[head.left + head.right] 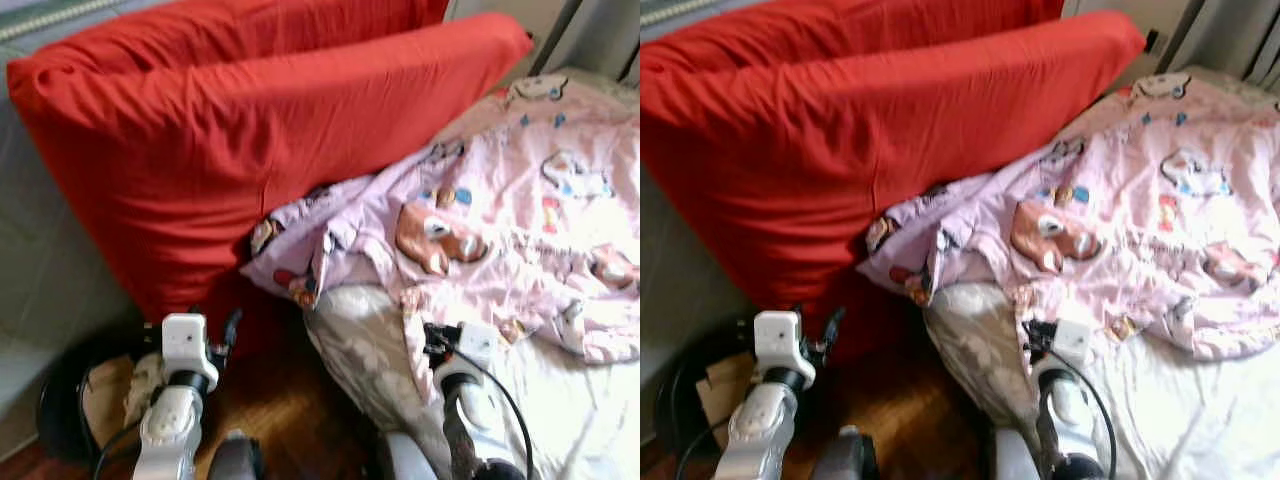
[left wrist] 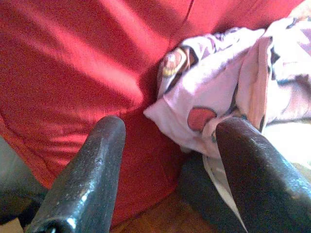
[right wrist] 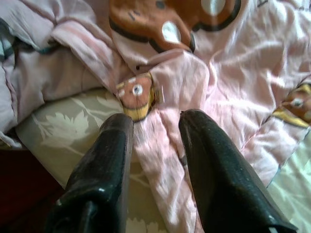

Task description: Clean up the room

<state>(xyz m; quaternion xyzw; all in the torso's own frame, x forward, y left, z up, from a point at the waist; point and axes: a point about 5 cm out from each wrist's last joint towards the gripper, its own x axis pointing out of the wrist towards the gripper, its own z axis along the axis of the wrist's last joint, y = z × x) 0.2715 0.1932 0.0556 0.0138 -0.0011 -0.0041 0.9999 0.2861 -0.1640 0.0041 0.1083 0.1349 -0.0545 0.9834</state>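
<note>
Wooden floor (image 1: 270, 410) beside a bed (image 1: 560, 420); no legible writing. Pink cartoon-print blanket (image 1: 500, 230) lies crumpled on the bed, its corner against a big red cushion (image 1: 250, 140). Left gripper (image 2: 170, 145): fingers wide apart, empty, facing cushion and blanket corner. Right gripper (image 3: 155, 141): fingers narrowly apart, straddling a blanket fold at the bed's edge.
</note>
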